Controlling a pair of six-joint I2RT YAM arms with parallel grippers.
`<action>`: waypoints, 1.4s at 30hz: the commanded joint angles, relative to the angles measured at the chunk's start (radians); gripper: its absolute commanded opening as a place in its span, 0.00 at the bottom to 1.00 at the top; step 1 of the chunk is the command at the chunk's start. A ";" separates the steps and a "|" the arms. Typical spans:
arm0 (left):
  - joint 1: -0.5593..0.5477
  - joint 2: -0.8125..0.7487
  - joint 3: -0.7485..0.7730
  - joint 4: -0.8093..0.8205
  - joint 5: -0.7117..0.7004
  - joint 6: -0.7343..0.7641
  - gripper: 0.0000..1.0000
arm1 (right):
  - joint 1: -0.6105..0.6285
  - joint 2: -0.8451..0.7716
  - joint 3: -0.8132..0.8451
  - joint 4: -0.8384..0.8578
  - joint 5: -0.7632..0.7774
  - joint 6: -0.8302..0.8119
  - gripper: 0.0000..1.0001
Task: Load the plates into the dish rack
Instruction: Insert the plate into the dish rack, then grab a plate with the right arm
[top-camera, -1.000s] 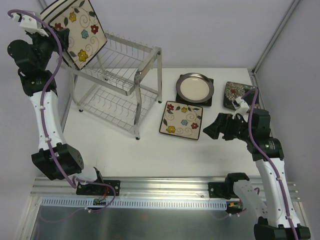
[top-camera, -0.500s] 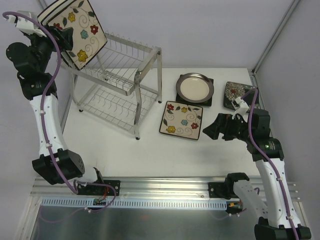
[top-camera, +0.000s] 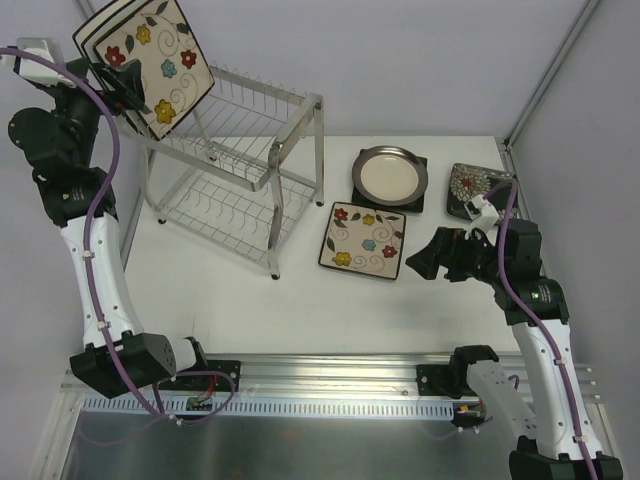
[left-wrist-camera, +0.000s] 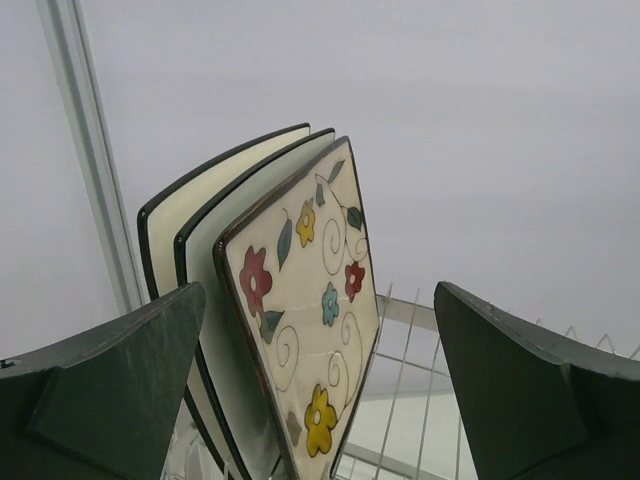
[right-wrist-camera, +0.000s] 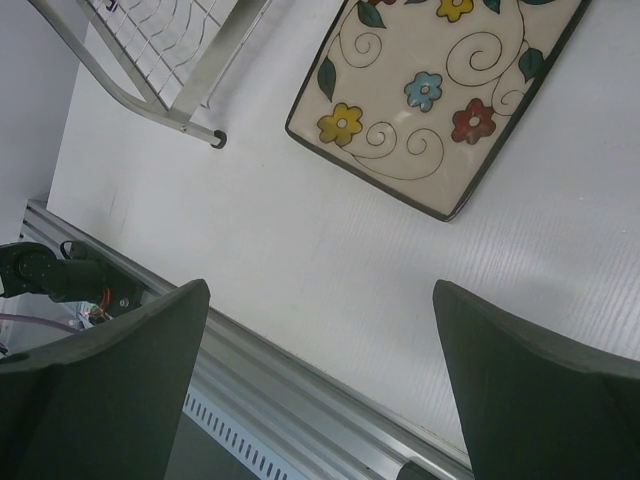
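**Left arm up at rack, both grippers open and empty**

Top view: left arm (top-camera: 92, 250) is stretched to the upper left. The left gripper (top-camera: 125, 88) sits at the edge of the plates standing in the dish rack (top-camera: 250, 160) top tier. Right arm (top-camera: 540, 340) is low at right, with the right gripper (top-camera: 428, 258) over the table (top-camera: 300, 300) beside the flat flowered plate (top-camera: 363, 240). Round plate (top-camera: 390, 175) and bloom plate (top-camera: 470, 188) lie at the upper right.

Left wrist: fingers spread wide, gripping nothing. Standing flowered plate (left-wrist-camera: 300, 320) is at centre, and two dark-rimmed cream plates (left-wrist-camera: 200, 220) stand behind it, leaning slightly.

Right wrist: fingers wide, nothing held. The flat flowered plate is at the upper right, a rack foot at the upper left.
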 joint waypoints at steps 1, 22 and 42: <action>0.004 -0.060 -0.018 0.011 -0.041 -0.048 0.99 | 0.007 -0.008 0.009 0.036 0.011 0.016 0.99; -0.187 -0.486 -0.341 -0.333 -0.241 -0.124 0.99 | 0.007 0.107 -0.100 0.191 0.056 0.221 1.00; -0.411 -1.031 -0.886 -0.662 -0.135 -0.259 0.99 | -0.041 0.475 -0.313 0.760 0.028 0.338 0.98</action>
